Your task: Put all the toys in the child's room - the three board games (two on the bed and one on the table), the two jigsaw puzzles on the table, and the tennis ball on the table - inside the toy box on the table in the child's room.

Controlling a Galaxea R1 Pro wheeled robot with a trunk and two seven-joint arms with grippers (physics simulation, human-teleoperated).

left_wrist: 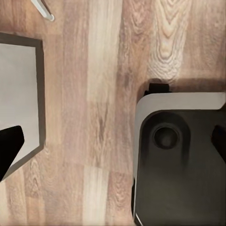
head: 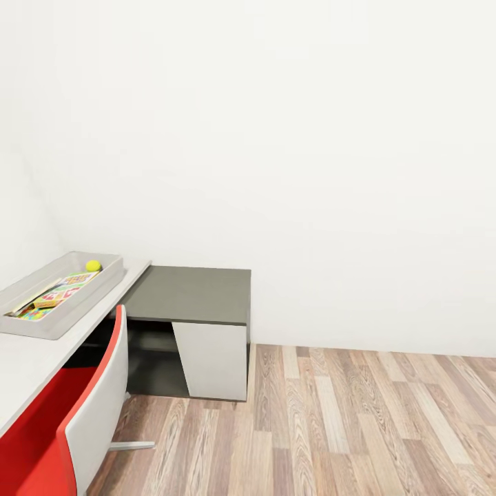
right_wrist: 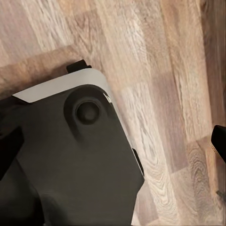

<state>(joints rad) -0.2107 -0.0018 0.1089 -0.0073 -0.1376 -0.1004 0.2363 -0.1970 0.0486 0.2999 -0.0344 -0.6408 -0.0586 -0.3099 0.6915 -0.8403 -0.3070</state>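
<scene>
**Corner of the child's room, toy box partly filled**

A bare white wall (head: 296,138) meets a wood-plank floor (head: 358,427) in the head view, with the L-shaped table (head: 41,351) running along the left side. Its pale grey top steps down to a lower dark-grey section (head: 193,293) carried on a white panel (head: 213,358). A red-and-white chair (head: 76,427) stands just beside the table's near edge.

On the pale top sits the toy box (head: 48,325), a shallow light-grey bin. Inside it, at the far end, lies the tennis ball (head: 93,265). Nearer lies a printed board game (head: 65,289), and the bright jigsaw puzzles (head: 31,313) peek from beneath its near end; how many lie there cannot be told.

In the left wrist view, the left gripper (left_wrist: 113,150) points down at the floor, its dark fingertips far apart at the picture's edges, nothing between them; the robot's dark base (left_wrist: 183,165) lies below. In the right wrist view, the right gripper (right_wrist: 115,146) is likewise spread wide and empty over the base and floor.
</scene>
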